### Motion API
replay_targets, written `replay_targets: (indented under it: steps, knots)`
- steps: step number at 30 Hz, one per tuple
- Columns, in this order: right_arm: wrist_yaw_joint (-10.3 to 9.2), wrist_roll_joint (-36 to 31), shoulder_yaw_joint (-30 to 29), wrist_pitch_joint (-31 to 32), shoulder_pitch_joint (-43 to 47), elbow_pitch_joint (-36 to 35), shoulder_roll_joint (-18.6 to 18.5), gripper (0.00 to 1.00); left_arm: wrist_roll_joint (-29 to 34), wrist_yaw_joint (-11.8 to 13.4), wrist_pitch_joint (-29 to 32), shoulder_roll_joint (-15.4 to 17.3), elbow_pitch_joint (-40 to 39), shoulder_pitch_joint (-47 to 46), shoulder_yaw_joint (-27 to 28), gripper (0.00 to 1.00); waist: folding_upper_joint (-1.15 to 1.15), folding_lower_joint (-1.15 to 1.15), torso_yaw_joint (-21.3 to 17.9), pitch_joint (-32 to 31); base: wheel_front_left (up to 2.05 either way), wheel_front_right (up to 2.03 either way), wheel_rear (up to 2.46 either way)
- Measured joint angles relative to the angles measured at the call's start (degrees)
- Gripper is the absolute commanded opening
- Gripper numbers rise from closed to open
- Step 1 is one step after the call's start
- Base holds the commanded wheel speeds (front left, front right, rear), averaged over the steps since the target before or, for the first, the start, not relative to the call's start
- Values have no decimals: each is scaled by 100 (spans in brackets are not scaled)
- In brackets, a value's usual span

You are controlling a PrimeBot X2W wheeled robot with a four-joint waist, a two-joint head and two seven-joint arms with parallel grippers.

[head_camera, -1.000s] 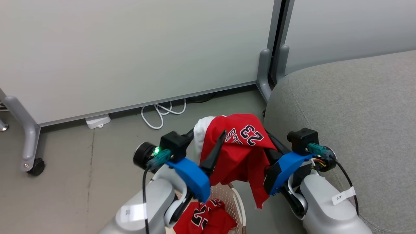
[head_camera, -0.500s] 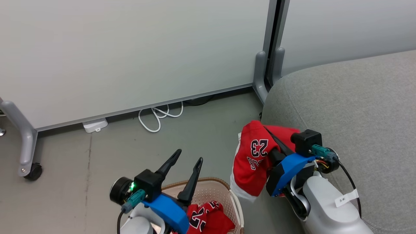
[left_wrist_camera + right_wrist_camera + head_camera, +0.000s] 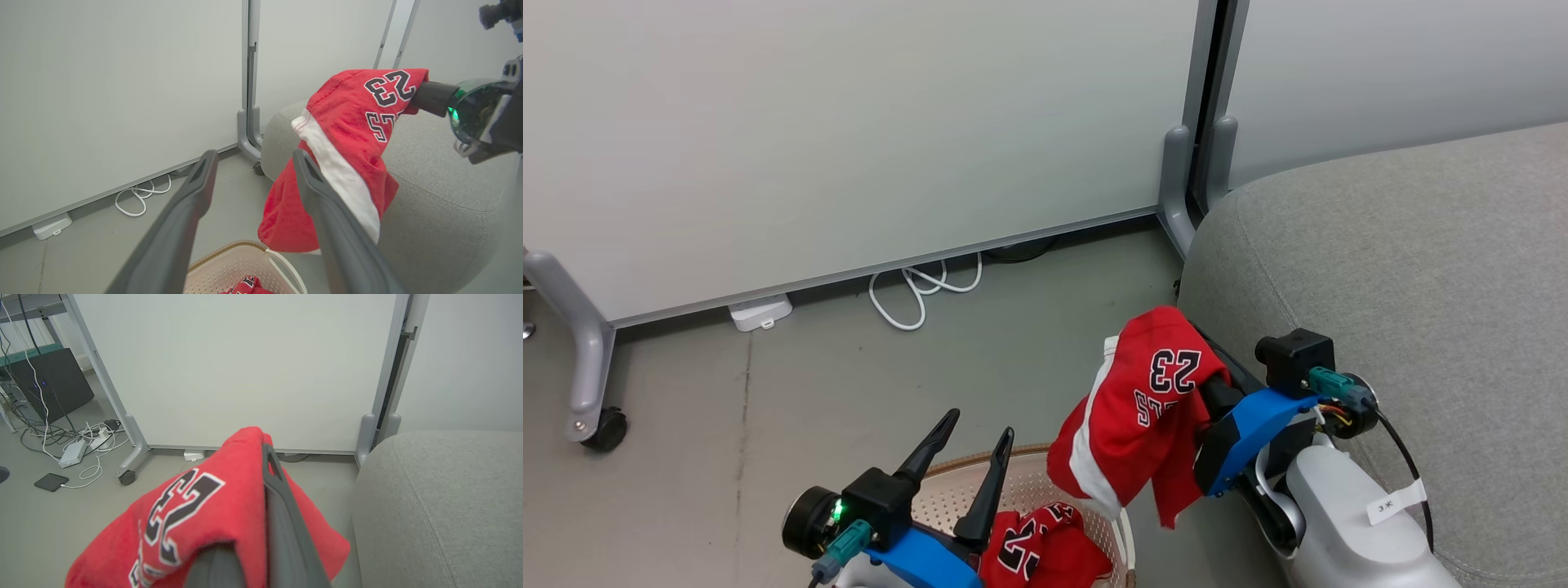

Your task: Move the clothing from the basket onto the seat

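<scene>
Standing beside the rig, I see the right gripper (image 3: 267,451) clamped fully shut on a pinch of the red thin-fabric sports jersey with white trim and black white-edged 23 numerals (image 3: 1143,408). It holds the jersey in the air between the cream perforated plastic laundry basket with the brown woven-look rim (image 3: 1033,490) and the rounded end of the large light-grey upholstered sofa (image 3: 1405,269), not yet over the seat. The left gripper (image 3: 978,429) stands above the basket with its 2 dark fingers spread wide and nothing between them. A second red jersey with the same numerals (image 3: 1037,551) lies crumpled in the basket. The cloth looks light, limp and rather slick to me. It drapes over the fingers with no shape of its own, so I judge a firm pinch on a bunched fold or the thicker white hem would hold better than a single layer. The held garment hangs from its gripped top. Its long axis runs down and leftward toward the basket, the white band follows its left edge, and the 23 patch faces up and out. Its lowest corner dangles near the basket's right rim, and I cannot tell whether it touches.
</scene>
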Motion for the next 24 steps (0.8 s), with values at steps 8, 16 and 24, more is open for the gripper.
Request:
replay_targets:
  steps: [8,16,24]
  knots:
    - [0,-4,12,8,-1,-11,-2,0,111,-10,0,-122,8,27,146,100,0,0,-39,13,0,0,0]
    - [0,22,55,10,-5,-92,-3,0,101,-10,0,-116,-24,65,133,100,0,0,-289,38,0,0,0]
    - [0,38,131,34,-20,-149,3,0,89,-11,0,-89,-86,68,155,100,0,0,-818,90,0,0,0]
